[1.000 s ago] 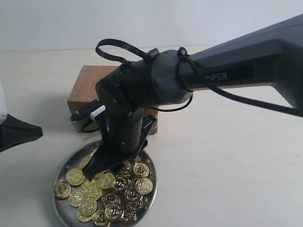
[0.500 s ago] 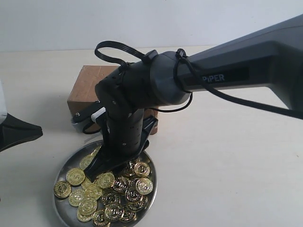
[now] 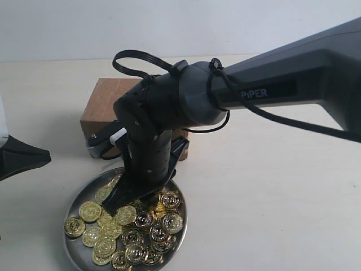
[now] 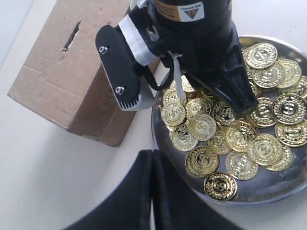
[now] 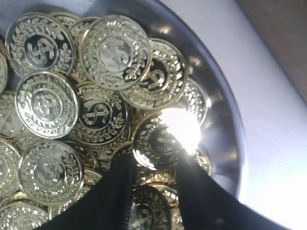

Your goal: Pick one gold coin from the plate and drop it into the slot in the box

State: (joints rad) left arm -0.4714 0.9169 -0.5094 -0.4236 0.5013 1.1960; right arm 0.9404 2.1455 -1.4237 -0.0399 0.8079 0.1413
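Light was even and soft, shadows on the table (image 3: 271, 214) faint; glare burned out one coin (image 5: 158, 141) in the right wrist view, and the plate (image 5: 225, 124) rim threw bright specks.

Silver plate (image 4: 268, 189) of gold coins (image 4: 265, 149) — just beside the brown cardboard box (image 4: 62, 72); ragged dark slot (image 4: 71, 37) in its top

Plate (image 3: 80, 196), exterior view:
- box-side half roofed by right arm (image 3: 186, 104), its jaws down among coins (image 3: 104, 247); overhead access blocked there
- box (image 3: 104, 99) just beside far rim, walls off that side
- near half uncovered
- tabletop (image 3: 271, 203) right of plate bare
- left gripper (image 4: 152, 158) near left rim, shut
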